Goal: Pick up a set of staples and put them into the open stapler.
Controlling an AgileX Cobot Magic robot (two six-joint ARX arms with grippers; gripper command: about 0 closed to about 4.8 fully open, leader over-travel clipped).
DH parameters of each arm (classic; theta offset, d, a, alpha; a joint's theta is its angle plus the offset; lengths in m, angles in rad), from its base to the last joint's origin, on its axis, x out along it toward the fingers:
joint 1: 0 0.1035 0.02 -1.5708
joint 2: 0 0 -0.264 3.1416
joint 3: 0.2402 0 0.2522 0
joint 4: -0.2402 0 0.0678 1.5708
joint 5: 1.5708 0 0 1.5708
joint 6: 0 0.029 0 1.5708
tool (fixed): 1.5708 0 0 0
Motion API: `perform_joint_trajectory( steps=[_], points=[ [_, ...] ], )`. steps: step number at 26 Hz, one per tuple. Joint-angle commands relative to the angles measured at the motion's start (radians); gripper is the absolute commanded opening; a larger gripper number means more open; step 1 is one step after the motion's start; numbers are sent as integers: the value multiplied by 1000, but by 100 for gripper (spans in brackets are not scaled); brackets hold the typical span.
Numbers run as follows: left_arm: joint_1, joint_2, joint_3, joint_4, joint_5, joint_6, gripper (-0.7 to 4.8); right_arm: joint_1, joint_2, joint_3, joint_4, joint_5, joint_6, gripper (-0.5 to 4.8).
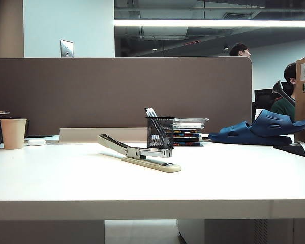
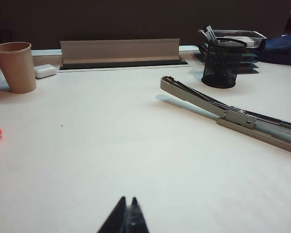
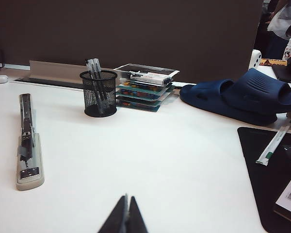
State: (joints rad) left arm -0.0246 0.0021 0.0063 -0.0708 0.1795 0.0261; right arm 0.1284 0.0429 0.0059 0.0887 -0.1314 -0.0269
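The stapler point(image 1: 142, 154) lies open on the white table, its cream base flat and its upper arm swung up and back to the left. It also shows in the left wrist view point(image 2: 242, 119) and the right wrist view point(image 3: 28, 145). I cannot see the set of staples in any view. My left gripper point(image 2: 128, 199) is shut above bare table, well short of the stapler. My right gripper point(image 3: 126, 196) is shut too, over bare table to the stapler's right, with only a thin pale sliver at its seam. Neither gripper appears in the exterior view.
A black mesh pen cup point(image 1: 160, 133) stands just behind the stapler, beside stacked trays point(image 1: 188, 132). A paper cup point(image 1: 13, 133) and a small white case point(image 2: 44, 71) sit far left. Blue slippers point(image 1: 264, 129) and a black mat point(image 3: 271, 179) lie at the right. A brown divider closes the back.
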Motion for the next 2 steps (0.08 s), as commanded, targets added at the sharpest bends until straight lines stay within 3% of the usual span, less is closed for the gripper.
perform_joint_trajectory(
  steps=[1, 2],
  points=[
    [2, 0, 2, 12, 0, 0, -5, 2, 1, 3, 13, 2, -3, -8],
    [2, 0, 2, 12, 0, 0, -5, 2, 1, 3, 13, 2, -3, -8]
  ],
)
